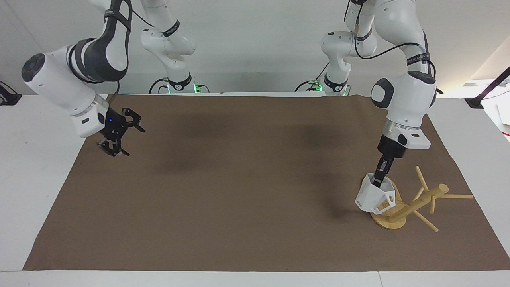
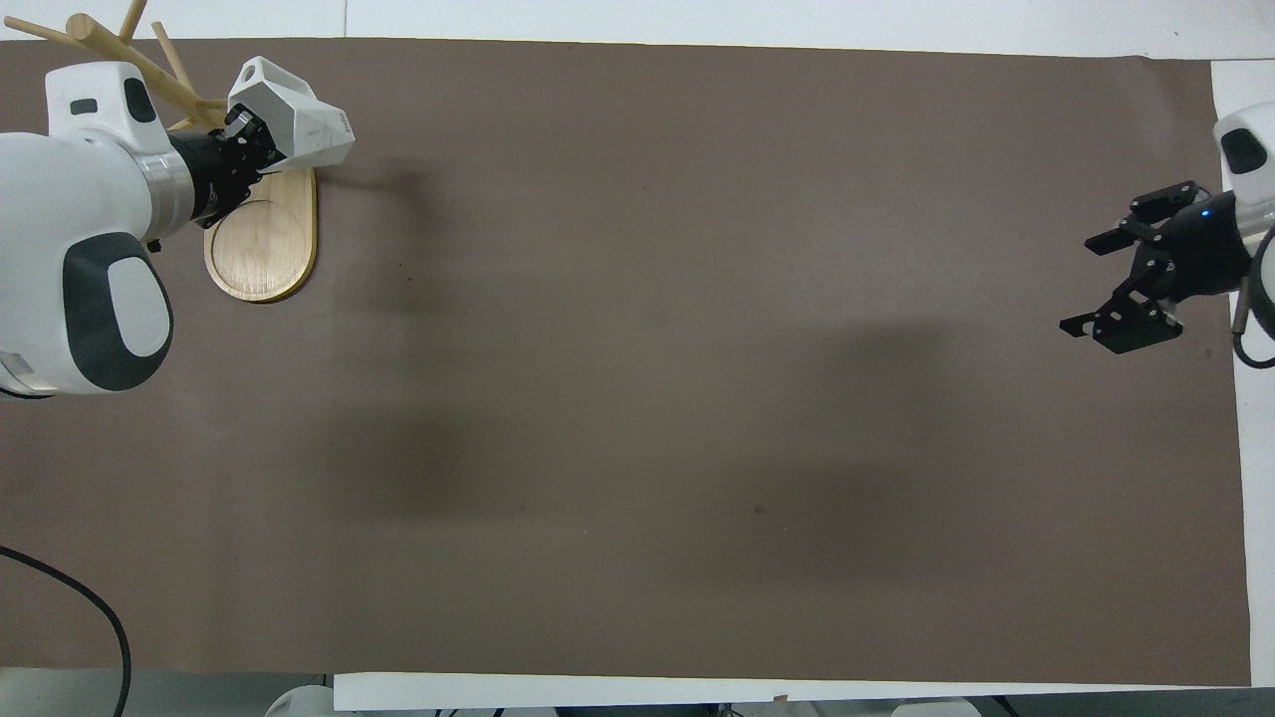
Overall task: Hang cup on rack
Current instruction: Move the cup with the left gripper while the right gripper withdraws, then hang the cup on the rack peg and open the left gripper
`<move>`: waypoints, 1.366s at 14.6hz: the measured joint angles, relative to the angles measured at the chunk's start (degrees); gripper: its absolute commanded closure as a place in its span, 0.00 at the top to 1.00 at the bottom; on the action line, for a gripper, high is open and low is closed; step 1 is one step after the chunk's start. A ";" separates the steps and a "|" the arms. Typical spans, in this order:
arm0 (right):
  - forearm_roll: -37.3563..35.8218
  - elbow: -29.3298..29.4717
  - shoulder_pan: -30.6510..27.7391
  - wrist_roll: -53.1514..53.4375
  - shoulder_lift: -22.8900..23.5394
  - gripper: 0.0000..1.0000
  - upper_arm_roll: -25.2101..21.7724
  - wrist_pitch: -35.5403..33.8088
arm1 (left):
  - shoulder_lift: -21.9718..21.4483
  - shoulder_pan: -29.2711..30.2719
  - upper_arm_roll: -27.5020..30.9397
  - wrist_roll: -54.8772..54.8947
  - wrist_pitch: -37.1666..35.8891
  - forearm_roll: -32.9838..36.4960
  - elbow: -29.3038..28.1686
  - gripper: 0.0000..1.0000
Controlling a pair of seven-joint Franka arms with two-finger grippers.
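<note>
The white faceted cup (image 1: 372, 198) hangs from my left gripper (image 1: 378, 180), which is shut on its rim, one finger inside the cup. The cup is held tilted, low over the bamboo rack's oval base (image 1: 392, 223), with its blocky handle turned toward the rack's post (image 1: 420, 202) and lower pegs. I cannot tell if the handle touches a peg. In the overhead view the cup (image 2: 294, 124) and left gripper (image 2: 242, 139) cover the farther end of the base (image 2: 261, 244). My right gripper (image 1: 119, 135) is open and empty in the air over the mat's edge at the right arm's end; it also shows in the overhead view (image 2: 1126, 284).
A brown mat (image 1: 247, 199) covers most of the white table (image 1: 36, 179). The rack stands near the mat's corner at the left arm's end, its thin pegs (image 1: 458, 196) sticking out toward the table's end.
</note>
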 measured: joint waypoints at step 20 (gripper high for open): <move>-10.35 8.92 8.63 55.78 -6.26 1.00 -7.47 -17.71 | -3.78 8.49 1.12 17.68 -31.79 6.24 10.03 1.00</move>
